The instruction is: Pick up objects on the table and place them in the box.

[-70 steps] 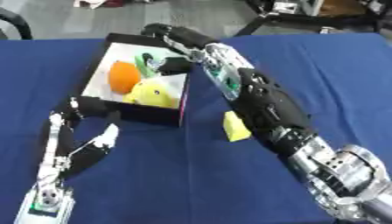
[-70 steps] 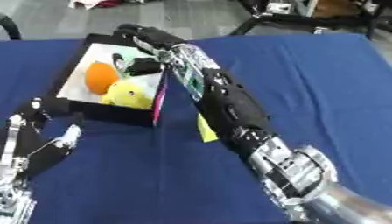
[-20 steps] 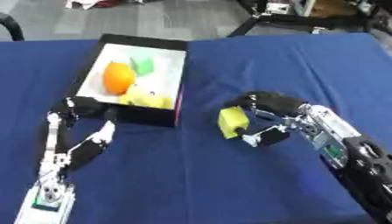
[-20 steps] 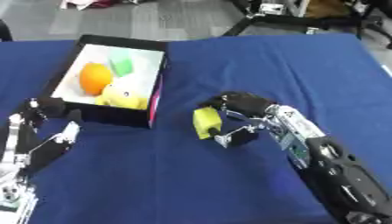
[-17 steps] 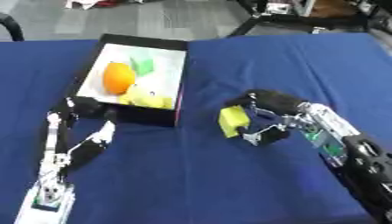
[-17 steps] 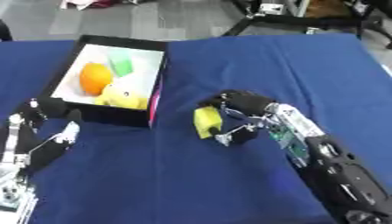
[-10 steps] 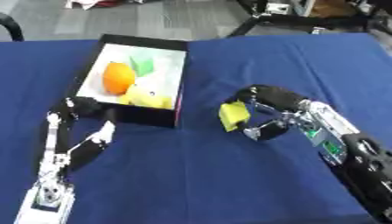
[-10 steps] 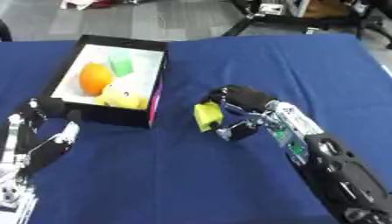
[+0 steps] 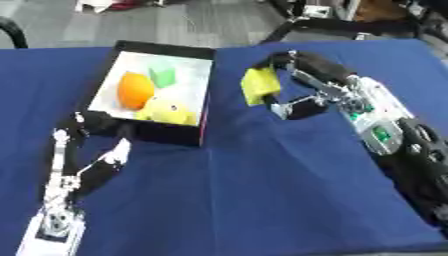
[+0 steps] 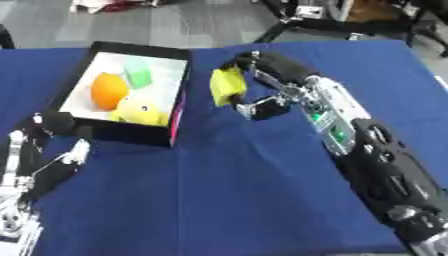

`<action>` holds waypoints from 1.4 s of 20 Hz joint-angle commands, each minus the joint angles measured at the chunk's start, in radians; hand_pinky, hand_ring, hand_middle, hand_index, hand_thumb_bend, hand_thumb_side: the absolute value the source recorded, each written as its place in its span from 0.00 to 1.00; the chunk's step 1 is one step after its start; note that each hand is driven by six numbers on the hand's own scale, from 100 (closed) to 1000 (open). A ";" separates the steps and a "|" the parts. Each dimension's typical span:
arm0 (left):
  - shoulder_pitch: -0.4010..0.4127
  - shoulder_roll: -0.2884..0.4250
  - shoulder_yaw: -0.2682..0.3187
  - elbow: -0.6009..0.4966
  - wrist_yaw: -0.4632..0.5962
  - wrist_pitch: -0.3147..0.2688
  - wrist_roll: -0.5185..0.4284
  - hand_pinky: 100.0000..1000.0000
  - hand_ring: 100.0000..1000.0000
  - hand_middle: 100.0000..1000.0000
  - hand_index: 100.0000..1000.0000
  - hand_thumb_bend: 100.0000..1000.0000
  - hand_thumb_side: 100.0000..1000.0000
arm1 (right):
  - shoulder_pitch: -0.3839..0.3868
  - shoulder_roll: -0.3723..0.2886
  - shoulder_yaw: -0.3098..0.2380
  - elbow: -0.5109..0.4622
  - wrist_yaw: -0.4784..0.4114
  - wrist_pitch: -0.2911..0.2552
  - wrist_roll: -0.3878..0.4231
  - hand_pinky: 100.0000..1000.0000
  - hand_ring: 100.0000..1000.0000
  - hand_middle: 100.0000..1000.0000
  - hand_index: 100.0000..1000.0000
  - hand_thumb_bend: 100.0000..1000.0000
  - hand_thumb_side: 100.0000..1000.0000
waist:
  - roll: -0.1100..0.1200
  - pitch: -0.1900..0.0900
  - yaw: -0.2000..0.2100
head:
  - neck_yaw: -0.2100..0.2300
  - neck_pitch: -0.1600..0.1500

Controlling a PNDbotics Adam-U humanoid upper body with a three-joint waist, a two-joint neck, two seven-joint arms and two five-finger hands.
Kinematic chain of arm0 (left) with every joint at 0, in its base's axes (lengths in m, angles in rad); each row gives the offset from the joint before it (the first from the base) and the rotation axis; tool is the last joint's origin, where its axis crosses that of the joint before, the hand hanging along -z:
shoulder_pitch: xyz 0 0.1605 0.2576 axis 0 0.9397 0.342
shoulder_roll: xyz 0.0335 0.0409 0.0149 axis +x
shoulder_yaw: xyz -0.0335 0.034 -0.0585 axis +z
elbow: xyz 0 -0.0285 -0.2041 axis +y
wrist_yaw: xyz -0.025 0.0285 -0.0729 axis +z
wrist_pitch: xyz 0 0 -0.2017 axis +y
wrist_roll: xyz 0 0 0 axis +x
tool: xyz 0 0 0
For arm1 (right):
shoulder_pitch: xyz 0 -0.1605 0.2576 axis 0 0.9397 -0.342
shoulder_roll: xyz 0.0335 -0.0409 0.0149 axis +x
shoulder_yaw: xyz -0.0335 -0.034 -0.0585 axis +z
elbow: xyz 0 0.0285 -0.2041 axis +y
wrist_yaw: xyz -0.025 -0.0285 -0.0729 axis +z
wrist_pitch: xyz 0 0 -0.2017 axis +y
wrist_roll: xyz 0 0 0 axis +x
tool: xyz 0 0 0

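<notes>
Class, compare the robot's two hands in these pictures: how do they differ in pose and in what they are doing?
The right hand is up beside the box, fingers and thumb curled round a yellow block; the left hand holds nothing. The right hand reaches in from the right, well out over the blue tablecloth; the left hand rests open near the lower left, fingers up, just in front of the black box. Both are black with silver parts.

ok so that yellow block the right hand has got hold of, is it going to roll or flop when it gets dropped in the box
Probably neither. The yellow block looks flat-sided and keeps its shape between the fingers and thumb of the right hand, so it seems stiff and unlikely to roll. It may tip, though: the box already holds rounded things, an orange ball among them, so it could land tilted.
</notes>
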 commanded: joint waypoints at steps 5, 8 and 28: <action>-0.020 -0.008 -0.014 -0.015 0.007 -0.003 -0.014 0.71 0.74 0.53 0.51 0.23 0.00 | -0.184 0.108 -0.029 0.171 -0.042 0.057 0.040 0.82 0.67 0.48 0.81 0.00 0.12 | 0.020 -0.022 0.028 | -0.035 -0.002; -0.028 -0.016 -0.021 -0.017 0.010 -0.004 -0.021 0.71 0.74 0.53 0.51 0.24 0.00 | -0.233 0.190 -0.049 0.257 -0.018 0.070 0.051 0.82 0.67 0.49 0.82 0.00 0.12 | 0.026 -0.019 0.046 | -0.056 -0.002; -0.036 -0.025 -0.026 -0.017 0.012 -0.005 -0.027 0.71 0.74 0.53 0.51 0.24 0.00 | -0.279 0.328 -0.124 0.456 0.226 -0.065 -0.149 0.87 0.82 1.00 0.98 0.00 0.38 | 0.028 -0.015 0.055 | -0.062 -0.002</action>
